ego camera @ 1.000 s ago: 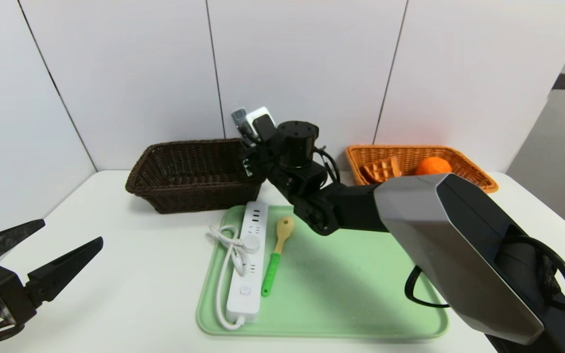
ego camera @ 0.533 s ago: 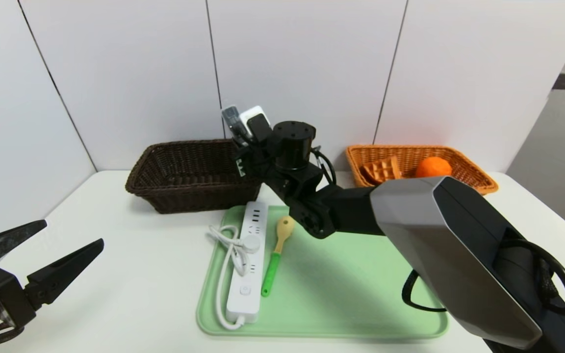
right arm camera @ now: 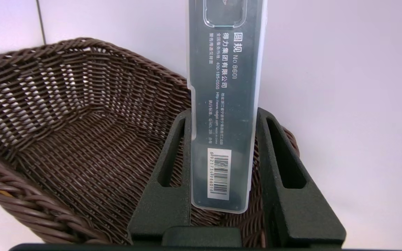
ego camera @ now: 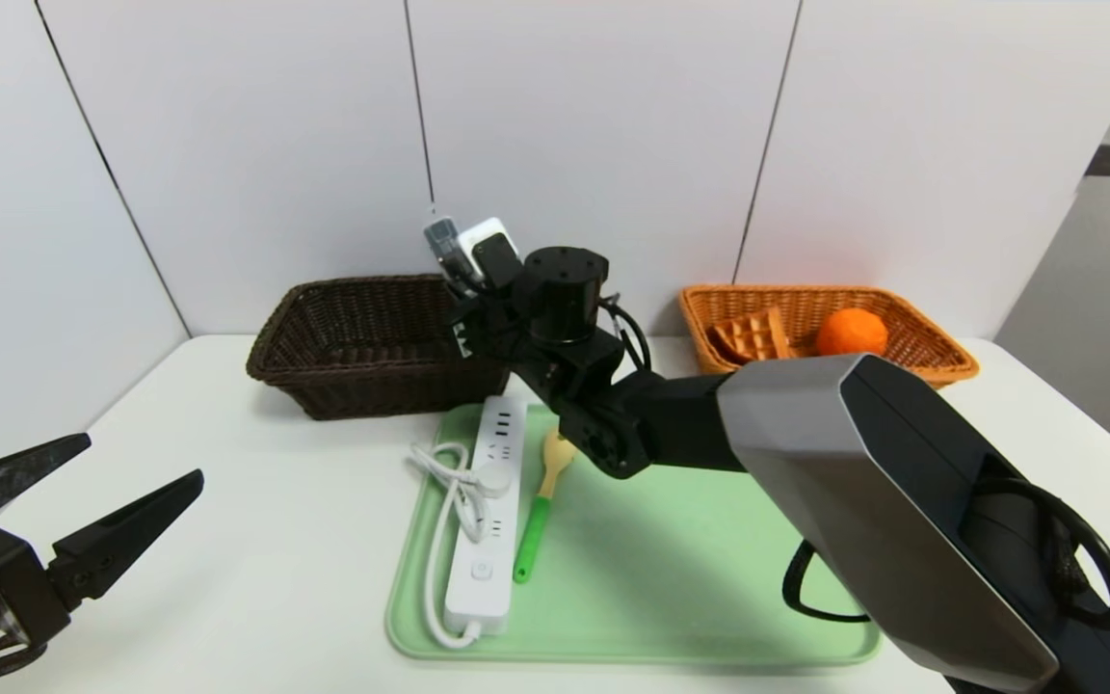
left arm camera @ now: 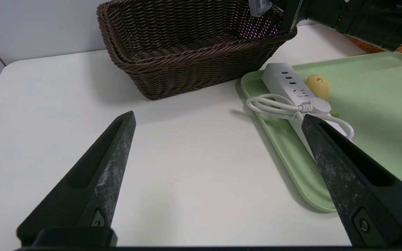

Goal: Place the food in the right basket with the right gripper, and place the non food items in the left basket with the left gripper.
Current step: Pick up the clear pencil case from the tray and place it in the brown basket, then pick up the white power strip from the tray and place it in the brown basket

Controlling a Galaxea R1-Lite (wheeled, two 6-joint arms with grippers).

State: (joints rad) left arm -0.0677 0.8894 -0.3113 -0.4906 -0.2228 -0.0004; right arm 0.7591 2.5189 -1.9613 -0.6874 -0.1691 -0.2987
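Note:
My right gripper [right arm camera: 222, 113] is shut on a clear plastic case [right arm camera: 225, 69] with a barcode label, held upright over the right end of the brown left basket [ego camera: 362, 328]. In the head view the case [ego camera: 443, 241] sticks up above that basket's rim. A white power strip [ego camera: 489, 501] with its coiled cord and a green-handled spoon [ego camera: 541, 506] lie on the green tray [ego camera: 690, 559]. The orange right basket [ego camera: 911, 318] holds a waffle [ego camera: 750, 334] and an orange [ego camera: 851, 328]. My left gripper [ego camera: 141, 457] hangs open and empty over the table's near left corner.
The brown basket [right arm camera: 65, 115] looks empty inside. The right arm stretches across the tray's right half and hides part of it. White wall panels stand close behind both baskets. In the left wrist view, bare table [left arm camera: 187, 167] lies between the left gripper [left arm camera: 217, 115] and the tray.
My right arm has carried the case a little further to the left, still over the brown basket's right end. The left arm has not moved.

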